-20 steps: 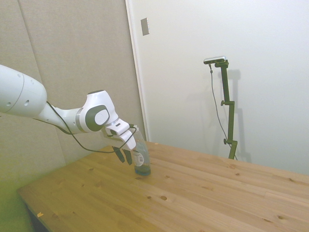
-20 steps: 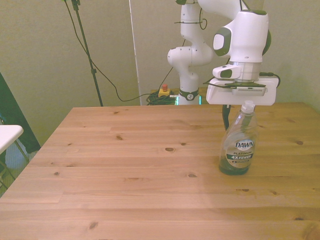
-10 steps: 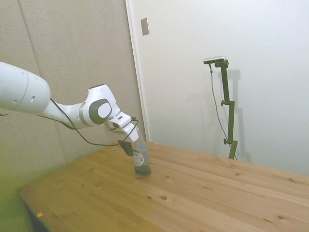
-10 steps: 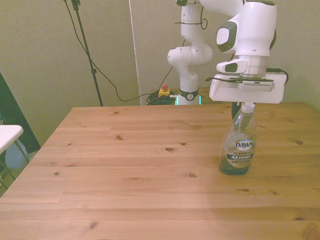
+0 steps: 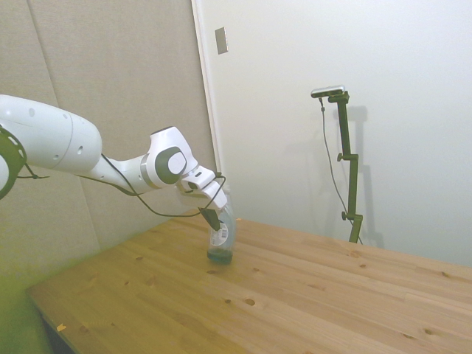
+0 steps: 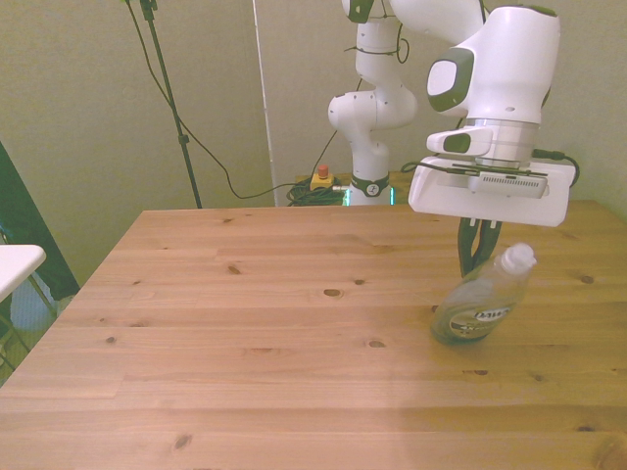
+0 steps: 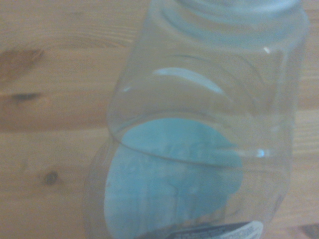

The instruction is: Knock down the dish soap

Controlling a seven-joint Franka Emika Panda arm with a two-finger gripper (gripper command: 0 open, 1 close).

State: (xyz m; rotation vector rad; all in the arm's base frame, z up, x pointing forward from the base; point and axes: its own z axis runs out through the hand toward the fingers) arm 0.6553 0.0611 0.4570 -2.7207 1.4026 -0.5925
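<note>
My gripper [image 6: 477, 257] hung just behind the dish soap [image 6: 482, 303]; whether its fingers were spread, I couldn't tell. The bottle leaned hard, cap toward the front view's right, base on the table [image 6: 245, 333].

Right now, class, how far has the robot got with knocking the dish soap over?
Done: the gripper has reached the dish soap, its dark fingers just behind the bottle. In hand: the bottle is tipping, its white cap leaning toward the front view's right, base on the table; in the side view it looks nearly upright. Left: it is not yet lying flat.
</note>
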